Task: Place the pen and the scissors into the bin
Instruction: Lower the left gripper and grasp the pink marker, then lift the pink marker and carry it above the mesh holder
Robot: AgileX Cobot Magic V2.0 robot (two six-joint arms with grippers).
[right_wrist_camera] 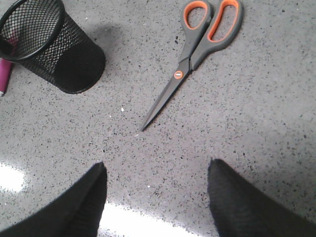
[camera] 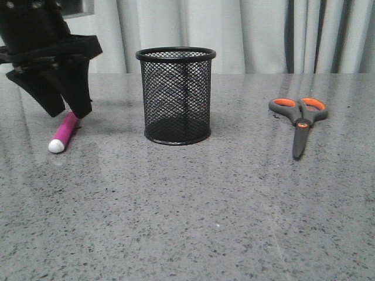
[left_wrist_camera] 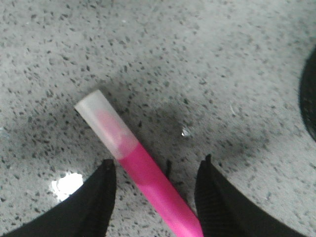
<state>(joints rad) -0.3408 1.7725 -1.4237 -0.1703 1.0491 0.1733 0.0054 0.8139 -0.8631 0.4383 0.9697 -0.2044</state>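
Note:
The magenta pen (camera: pixel 64 132) lies flat on the table at the left, white cap toward me. My left gripper (camera: pixel 69 111) is down over its far end, open. In the left wrist view the pen (left_wrist_camera: pixel 148 185) runs between the two fingers, which stand apart on either side and do not touch it. The black mesh bin (camera: pixel 176 96) stands upright at the middle, empty as far as I can see. The scissors (camera: pixel 300 117) lie closed at the right, handles away from me. My right gripper (right_wrist_camera: pixel 155 165) is open above bare table, short of the scissors (right_wrist_camera: pixel 190 54); it does not show in the front view.
The grey speckled table (camera: pixel 193 211) reaches to a curtain at the back. The bin (right_wrist_camera: pixel 49 47) also shows in the right wrist view, with a bit of the pen (right_wrist_camera: pixel 4 74) beyond it.

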